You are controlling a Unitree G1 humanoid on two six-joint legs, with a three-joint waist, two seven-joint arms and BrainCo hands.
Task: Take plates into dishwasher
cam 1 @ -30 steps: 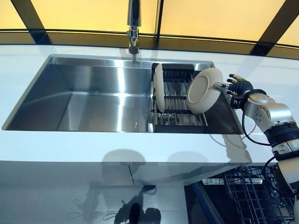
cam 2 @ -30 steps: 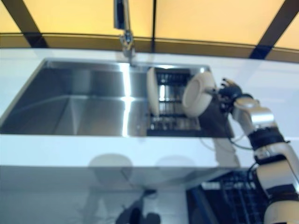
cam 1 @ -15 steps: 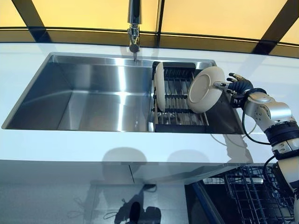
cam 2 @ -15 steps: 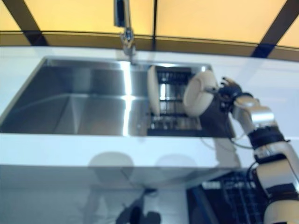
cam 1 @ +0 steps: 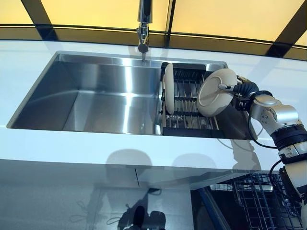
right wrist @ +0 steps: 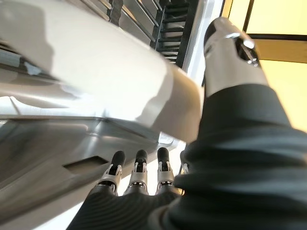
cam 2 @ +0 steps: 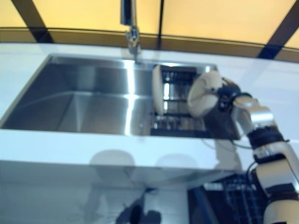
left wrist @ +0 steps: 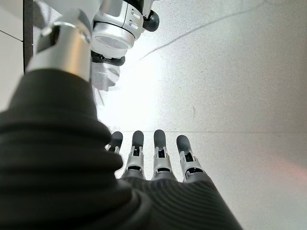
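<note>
From the head camera I see the right hand [cam 1: 243, 89] at the right end of the sink [cam 1: 91, 96], open around the rim of a cream plate [cam 1: 216, 86], not yet closed on it. The thumb lies across the front face of the plate and the fingers [right wrist: 138, 168] are behind it; in the right wrist view the plate [right wrist: 96, 67] fills most of the space just past these fingers. The plate is tilted, its underside turned toward me, and it rests in the right part of the dark drying rack [cam 1: 187, 103] that sits in the right section of the sink. A second cream plate [cam 1: 168, 88] stands upright on its edge at the left end of the same rack, apart from the first one. The faucet [cam 1: 143, 26] is behind the sink, near its middle, on the white counter [cam 1: 96, 148]. At the lower right, under the counter, I see the wire basket of the open dishwasher [cam 1: 261, 201]; no plate shows in the visible part of it. The left hand [left wrist: 158, 163] appears only in its own wrist view, with the fingers straight and relaxed, holding nothing, above a pale speckled floor [left wrist: 230, 72].
</note>
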